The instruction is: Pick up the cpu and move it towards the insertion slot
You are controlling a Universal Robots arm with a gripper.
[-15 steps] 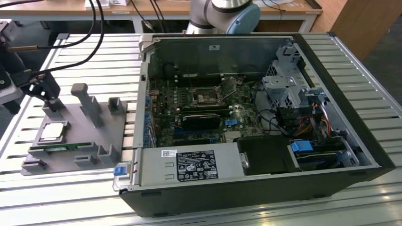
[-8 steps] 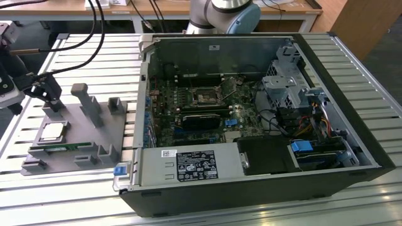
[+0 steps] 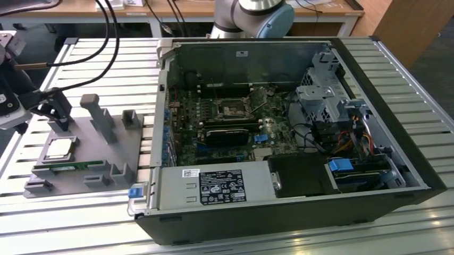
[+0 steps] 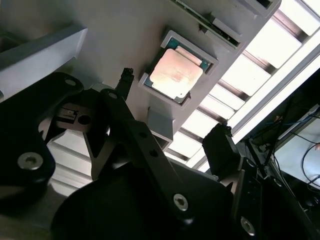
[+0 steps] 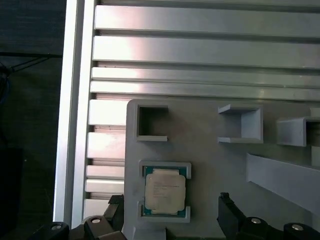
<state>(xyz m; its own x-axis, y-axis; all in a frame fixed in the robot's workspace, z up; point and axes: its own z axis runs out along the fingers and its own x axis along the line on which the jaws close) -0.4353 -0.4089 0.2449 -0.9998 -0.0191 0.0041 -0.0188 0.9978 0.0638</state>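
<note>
The cpu lies flat in a square pocket of the grey holder plate, on the exterior view's left. Its silvery top with a green rim faces up in both wrist views. My gripper hangs over the far side of the plate, a little above and behind the chip, apart from it. It is open, and its black fingertips hold nothing. The insertion slot, a shiny square frame with a dark centre, sits on the motherboard inside the open computer case.
A thin green memory stick lies on the plate just in front of the cpu. Grey upright posts stand on the plate beside my gripper. The grey case wall rises between the plate and the motherboard. Cables run across the slatted table.
</note>
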